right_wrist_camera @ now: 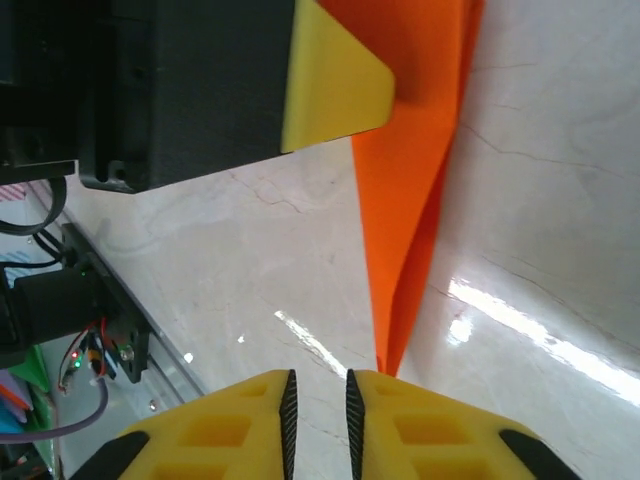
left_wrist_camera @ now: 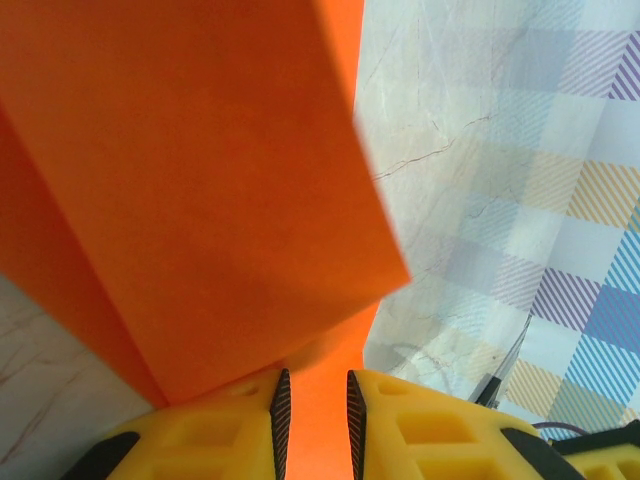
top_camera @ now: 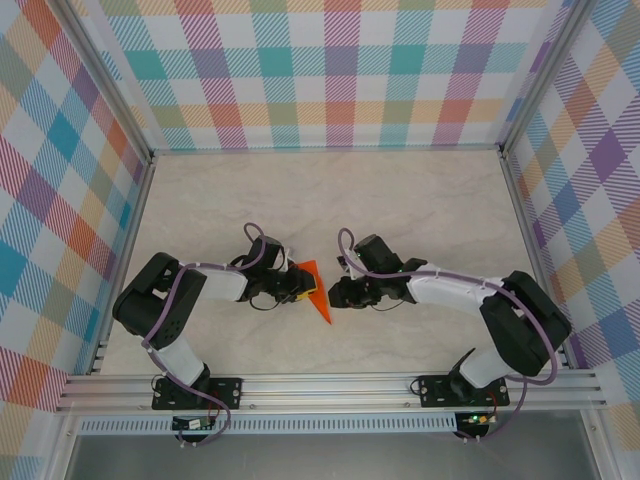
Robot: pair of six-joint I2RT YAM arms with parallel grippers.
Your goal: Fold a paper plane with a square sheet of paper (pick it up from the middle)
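The orange paper (top_camera: 316, 295) is folded into a narrow pointed paper plane, its tip toward the near edge, and it lies between my two grippers. My left gripper (top_camera: 296, 284) is part open at its wide end. In the left wrist view a creased orange wing (left_wrist_camera: 200, 200) rises ahead, and orange paper fills the gap at my left gripper (left_wrist_camera: 315, 400). My right gripper (top_camera: 337, 292) hovers low just right of the plane. Its jaws (right_wrist_camera: 318, 400) stand slightly apart over bare table, with the plane's tip (right_wrist_camera: 390, 350) just outside the right finger. A yellow finger of the left gripper (right_wrist_camera: 330, 90) rests on the paper.
The marble-look tabletop (top_camera: 420, 210) stretches behind the arms, ringed by plaid walls (top_camera: 330, 80). An aluminium rail (top_camera: 330, 390) runs along the near edge, just below the plane's tip.
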